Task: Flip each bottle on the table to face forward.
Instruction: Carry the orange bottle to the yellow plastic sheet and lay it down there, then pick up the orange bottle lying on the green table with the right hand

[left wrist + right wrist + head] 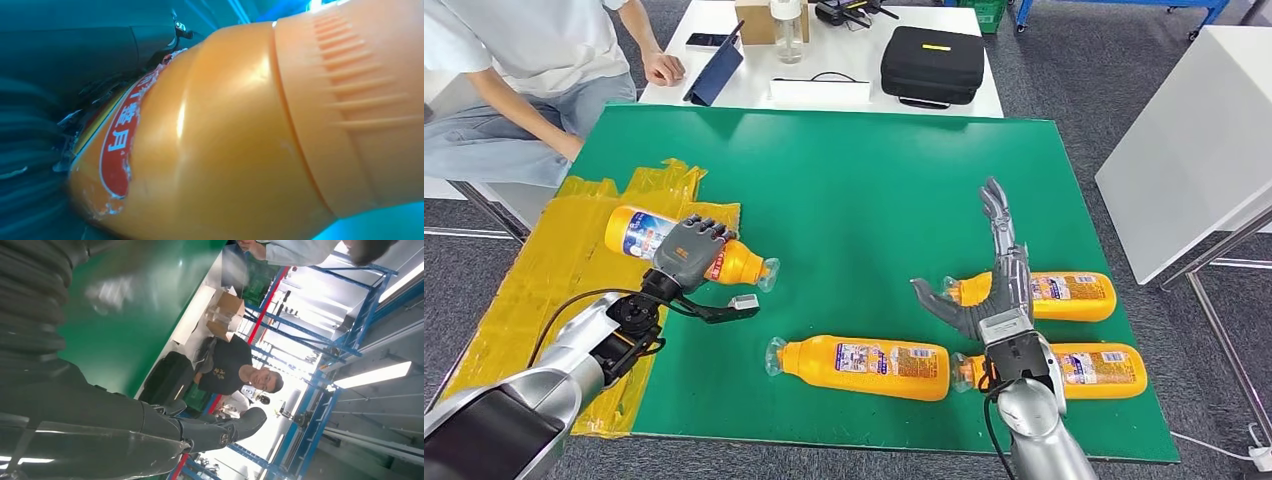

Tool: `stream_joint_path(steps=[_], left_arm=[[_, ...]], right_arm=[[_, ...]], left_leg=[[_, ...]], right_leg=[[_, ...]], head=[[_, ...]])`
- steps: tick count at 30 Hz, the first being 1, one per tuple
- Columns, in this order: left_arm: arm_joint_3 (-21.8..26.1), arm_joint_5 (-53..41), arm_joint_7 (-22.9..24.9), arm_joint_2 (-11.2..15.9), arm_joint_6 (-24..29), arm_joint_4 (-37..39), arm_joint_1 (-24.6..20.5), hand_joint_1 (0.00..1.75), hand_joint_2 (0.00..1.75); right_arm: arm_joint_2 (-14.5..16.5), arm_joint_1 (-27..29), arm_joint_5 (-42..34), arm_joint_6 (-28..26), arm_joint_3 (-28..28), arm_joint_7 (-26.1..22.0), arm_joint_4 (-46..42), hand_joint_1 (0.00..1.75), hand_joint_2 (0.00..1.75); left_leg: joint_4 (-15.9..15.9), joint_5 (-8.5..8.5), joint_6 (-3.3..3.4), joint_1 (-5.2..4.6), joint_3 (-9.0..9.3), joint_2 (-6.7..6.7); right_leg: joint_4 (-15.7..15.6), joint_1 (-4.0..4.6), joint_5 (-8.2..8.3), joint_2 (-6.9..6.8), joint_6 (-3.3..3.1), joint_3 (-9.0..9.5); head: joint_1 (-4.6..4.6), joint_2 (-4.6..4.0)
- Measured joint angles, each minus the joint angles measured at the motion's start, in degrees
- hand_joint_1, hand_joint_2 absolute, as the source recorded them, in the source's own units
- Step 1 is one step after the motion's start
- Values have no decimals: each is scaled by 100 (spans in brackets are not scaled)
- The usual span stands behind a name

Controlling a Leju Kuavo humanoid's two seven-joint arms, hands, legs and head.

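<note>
Several orange bottles lie on their sides on the green table [854,190]. My left hand [688,253] grips one orange bottle [639,232] at the left, its fingers curled over the body; the left wrist view shows this bottle [225,135] close up with a red label. A second bottle [864,366] lies at the front centre. Two more bottles [1074,296] [1094,367] lie at the right. My right hand [996,290] hovers open over their neck ends, fingers stretched forward; the right wrist view shows its fingers [220,432] holding nothing.
Yellow tape [544,270] covers the table's left edge. A person [534,70] sits at the back left. Behind the green table, a white table carries a black case [932,62], a tablet [716,72] and a clear bottle [788,30]. Another white table [1194,140] stands at the right.
</note>
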Motion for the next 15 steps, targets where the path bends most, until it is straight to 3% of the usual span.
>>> stream_joint_path(steps=[11,12,15], left_arm=[[697,129,619,44,-469,366,-6,175,175],[751,134,632,49,-477,380,-7,146,175],[875,177,630,54,-456,419,-5,15,175]], right_arm=[[13,285,218,-13,-67,42,-141,0,175],[20,288,225,-12,-73,44,-141,0,175],[44,296,259,10,-85,62,-141,0,175]], left_leg=[[0,0,-1,1,-2,-2],[0,0,-1,1,-2,-2],[0,1,-2,2,-3,-3]], right_leg=[[0,1,0,-1,1,0],[0,1,0,-1,0,0],[0,2,0,-2,0,0]], head=[[-1,0],[-1,0],[0,0]])
